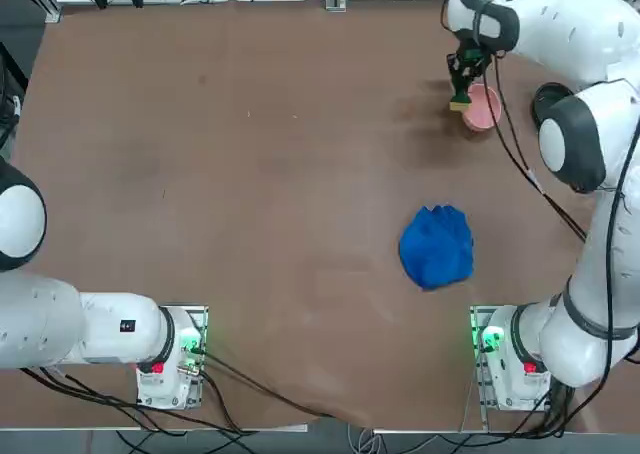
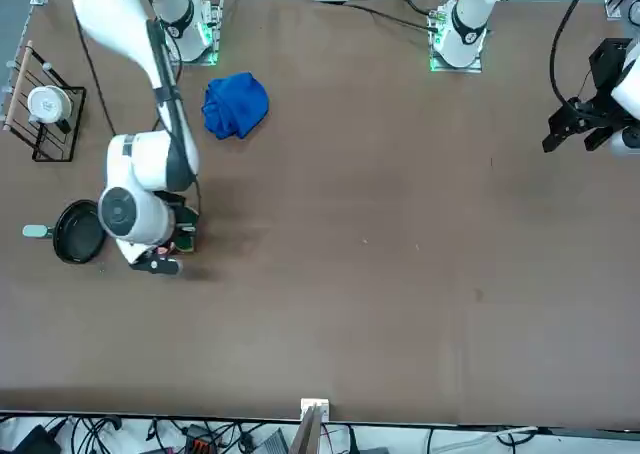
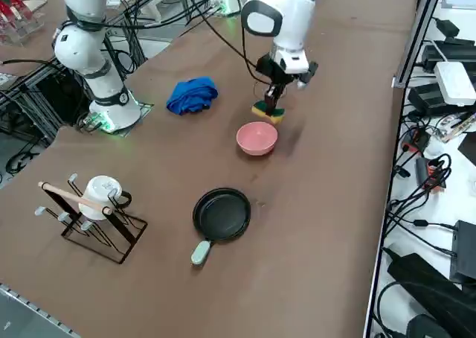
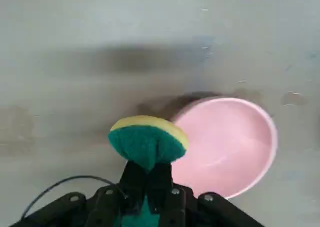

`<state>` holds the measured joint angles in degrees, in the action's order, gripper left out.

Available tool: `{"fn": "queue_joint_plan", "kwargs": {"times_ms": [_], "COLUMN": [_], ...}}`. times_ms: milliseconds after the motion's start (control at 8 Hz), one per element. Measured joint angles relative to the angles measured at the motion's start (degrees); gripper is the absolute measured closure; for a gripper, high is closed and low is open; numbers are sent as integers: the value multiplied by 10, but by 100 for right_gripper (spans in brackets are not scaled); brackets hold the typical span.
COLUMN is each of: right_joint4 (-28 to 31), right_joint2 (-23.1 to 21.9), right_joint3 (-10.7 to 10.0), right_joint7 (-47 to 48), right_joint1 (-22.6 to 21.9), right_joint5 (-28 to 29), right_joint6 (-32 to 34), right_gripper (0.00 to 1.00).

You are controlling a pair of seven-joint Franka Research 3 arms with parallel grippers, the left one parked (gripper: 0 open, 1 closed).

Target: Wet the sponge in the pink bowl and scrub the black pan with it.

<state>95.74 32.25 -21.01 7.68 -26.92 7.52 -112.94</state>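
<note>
Across the brown desk (image 1: 250, 174), you have the small round black frying pan with its pale handle (image 3: 222, 214) sitting well apart from the sponge, not being scrubbed. Near the pan is the smooth round pink bowl (image 3: 256, 138). Just beside that bowl, off the desk, is the small green-and-yellow sponge (image 4: 148, 139), pinched in your right hand (image 4: 150, 168); the hand's two black fingers are closed tight on its green side. So the grasp is done. Whether the sponge is wet, you cannot tell from here; if it isn't, dipping comes first, and the scrubbing is left either way.
</note>
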Motion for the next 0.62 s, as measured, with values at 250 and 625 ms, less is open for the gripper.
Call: {"fn": "queue_joint_plan", "kwargs": {"times_ms": [250,625], "right_joint4": [4,4], "right_joint2": [1,5], "right_joint3": [0,0], "right_joint7": [-36,-38], "right_joint1": [34,49], "right_joint5": [0,0], "right_joint6": [7,7], "right_gripper": [93,93]}}
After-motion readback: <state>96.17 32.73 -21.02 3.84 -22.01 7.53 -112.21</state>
